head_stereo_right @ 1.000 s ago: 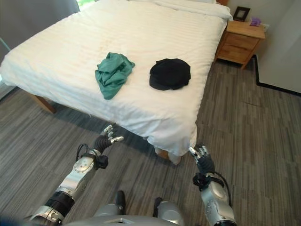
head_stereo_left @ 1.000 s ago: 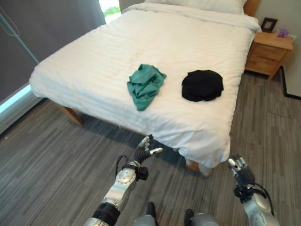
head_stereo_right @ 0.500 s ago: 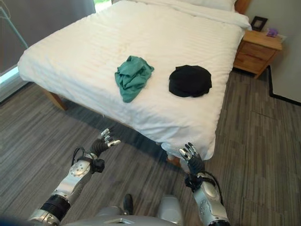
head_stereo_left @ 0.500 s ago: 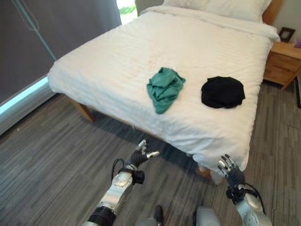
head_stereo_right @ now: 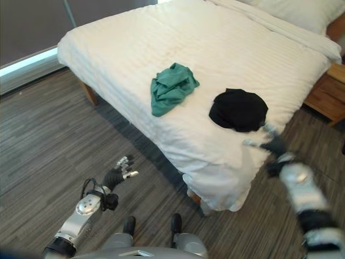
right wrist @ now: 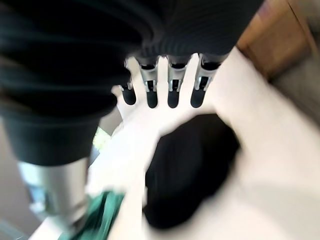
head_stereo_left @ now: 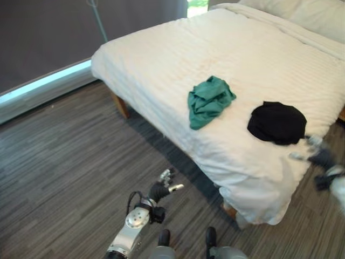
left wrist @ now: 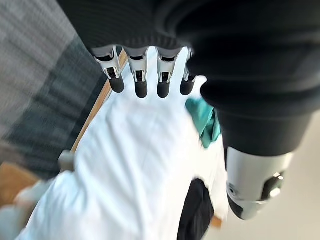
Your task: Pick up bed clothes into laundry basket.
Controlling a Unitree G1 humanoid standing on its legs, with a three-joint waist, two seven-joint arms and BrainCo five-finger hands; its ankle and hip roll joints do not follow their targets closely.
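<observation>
Lying on the white bed (head_stereo_left: pixel 161 54), two crumpled garments sit apart from each other near its foot corner: a green garment (head_stereo_left: pixel 209 100) toward the centre and a black garment (head_stereo_left: pixel 276 122) at about four o'clock from it, close to the mattress edge. White pillows (head_stereo_right: pixel 294 12) rest at the head of the bed, at one o'clock from the clothes. A wooden nightstand (head_stereo_right: pixel 328 97) stands beside the bed at three o'clock, and a dark curtain (head_stereo_left: pixel 54 32) hangs along the wall at ten o'clock. Grey striped carpet (head_stereo_left: pixel 64 172) covers the floor around the bed.

Low at six o'clock, over the carpet and well apart from the bed, the left hand (head_stereo_left: pixel 163 186) hangs with fingers relaxed and spread, holding nothing. At four o'clock the right hand (head_stereo_right: pixel 272 144) is raised beside the bed's edge, just beside the black garment, its fingers (right wrist: pixel 172 87) straight and empty. Overhanging bedding (head_stereo_left: pixel 253 194) at the foot corner lies between the robot and the clothes.
</observation>
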